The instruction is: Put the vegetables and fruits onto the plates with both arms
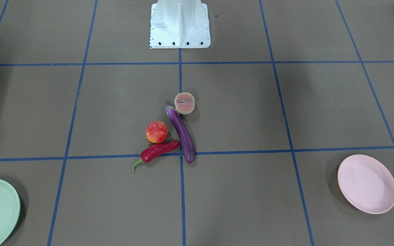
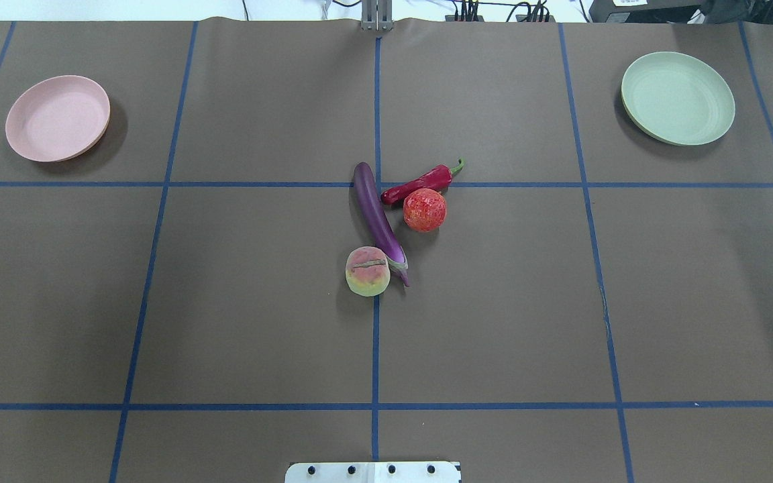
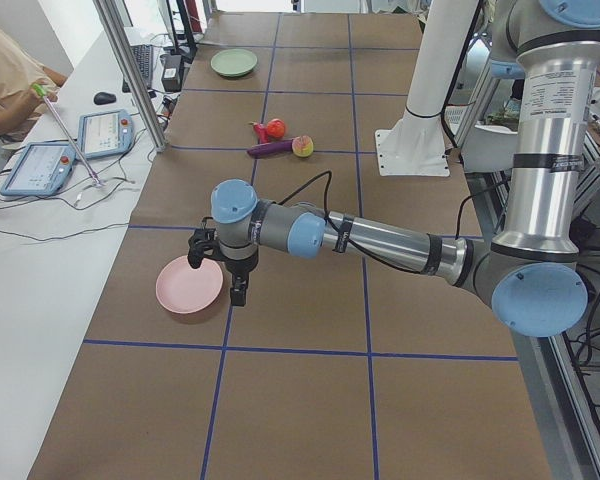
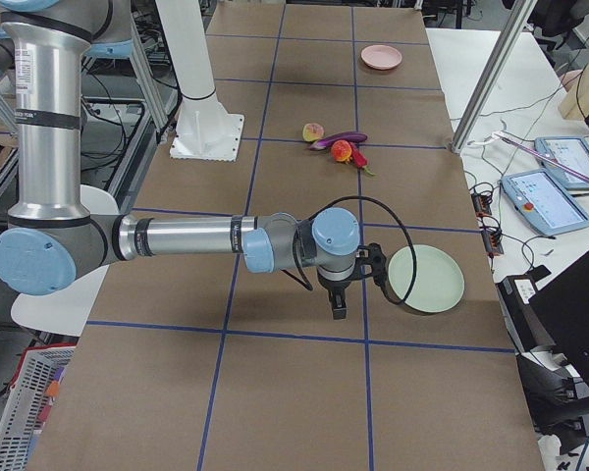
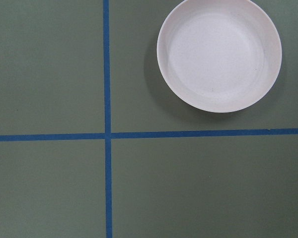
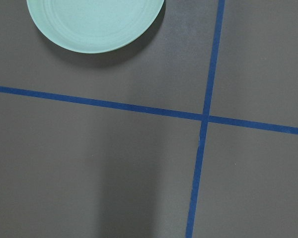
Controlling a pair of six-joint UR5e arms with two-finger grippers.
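The purple eggplant [image 2: 376,215], red chili [image 2: 420,184], red-orange pomegranate-like ball [image 2: 425,210] and peach [image 2: 367,271] lie bunched at the table's middle, also in the front view: eggplant [image 1: 182,135], chili [image 1: 159,151], ball [image 1: 156,132], peach [image 1: 184,103]. The pink plate [image 2: 58,118] and the mint green plate [image 2: 678,98] are empty at the far corners. My left gripper [image 3: 218,278] hangs beside the pink plate [image 3: 185,290]. My right gripper [image 4: 358,289] hangs beside the green plate [image 4: 425,279]. I cannot tell if either is open or shut.
The white base block [image 1: 180,24] stands at the robot's side of the table. Tablets [image 3: 105,130] and an operator sit beyond the table's far edge. A laptop [image 4: 569,314] and metal frame posts [image 4: 491,69] stand near the green plate's end.
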